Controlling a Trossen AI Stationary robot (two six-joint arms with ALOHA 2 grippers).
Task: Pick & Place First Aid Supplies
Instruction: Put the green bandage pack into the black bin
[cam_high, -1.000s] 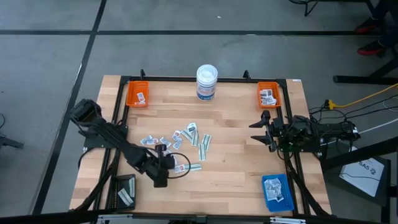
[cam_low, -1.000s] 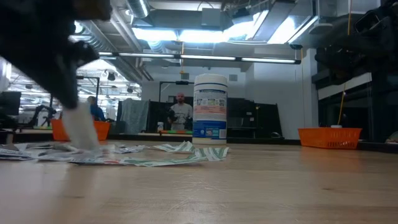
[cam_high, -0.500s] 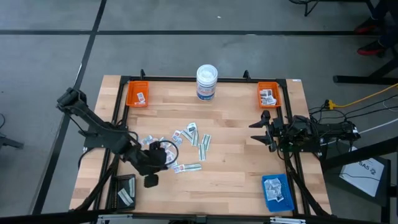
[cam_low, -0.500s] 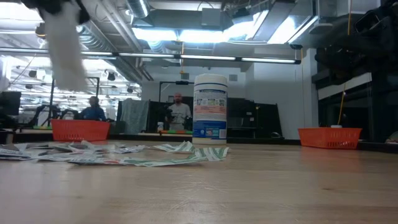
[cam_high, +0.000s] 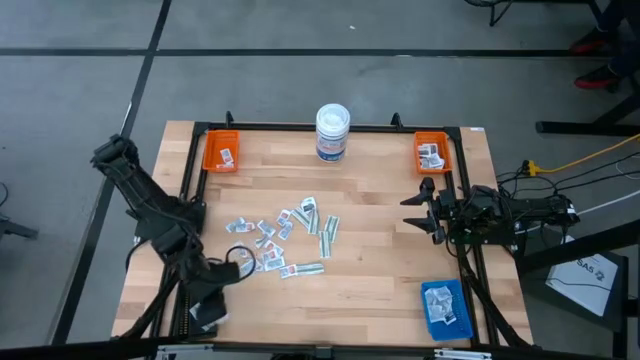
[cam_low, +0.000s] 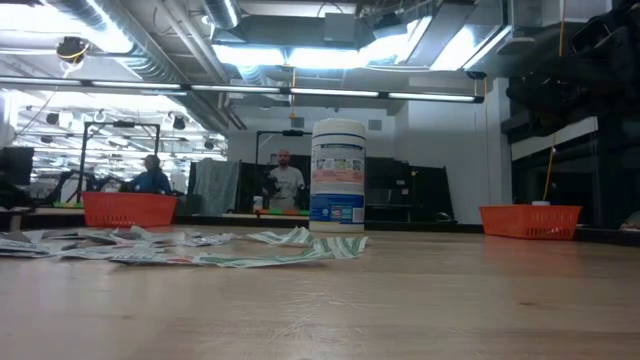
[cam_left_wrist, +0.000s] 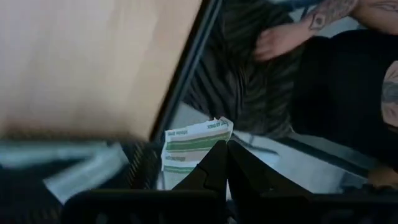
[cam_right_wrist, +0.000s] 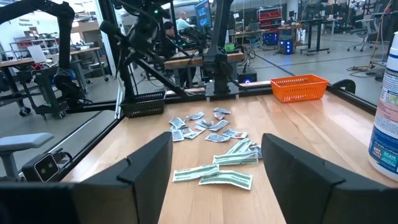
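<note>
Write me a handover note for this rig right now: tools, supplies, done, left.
Left tool: shut on a green-striped strip, over the black tray at the near left corner.
Right tool: open, empty, waiting at the right edge.
Done: packets already lie in the two orange trays and the blue tray.
Left: drop this strip, then clear the loose pile mid-table.
</note>
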